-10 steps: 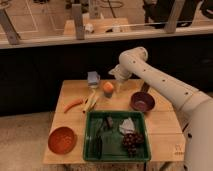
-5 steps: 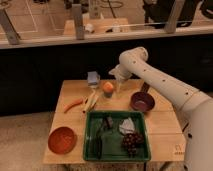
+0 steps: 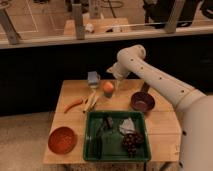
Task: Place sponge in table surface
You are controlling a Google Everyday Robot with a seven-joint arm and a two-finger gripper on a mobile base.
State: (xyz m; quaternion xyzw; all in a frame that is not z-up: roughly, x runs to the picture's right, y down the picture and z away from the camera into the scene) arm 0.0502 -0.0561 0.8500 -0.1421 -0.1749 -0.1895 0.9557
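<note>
Looking over the feed, I have the gripper (image 3: 118,85) hanging well above the back of the table (image 3: 162,127), just right of an orange fruit (image 3: 108,87). It is open and not gripping anything.

The sponge (image 3: 93,77), a pale blue-grey block, sits at the rear edge of the table, left of the fruit and apart from the gripper, with the fruit lying between the two.

In front of the sponge lie some pale yellowish sticks (image 3: 91,100), and a carrot-like orange piece (image 3: 73,104) lies to their left. A dark purple bowl (image 3: 142,101) stands on the right, beneath the arm.

A green tray (image 3: 90,150) fills the front middle of the table, holding a bunch of dark grapes (image 3: 131,141), a pale packet (image 3: 127,125) and a dark item (image 3: 107,122) I cannot identify. An orange bowl (image 3: 61,139) sits at the front left corner.
</note>
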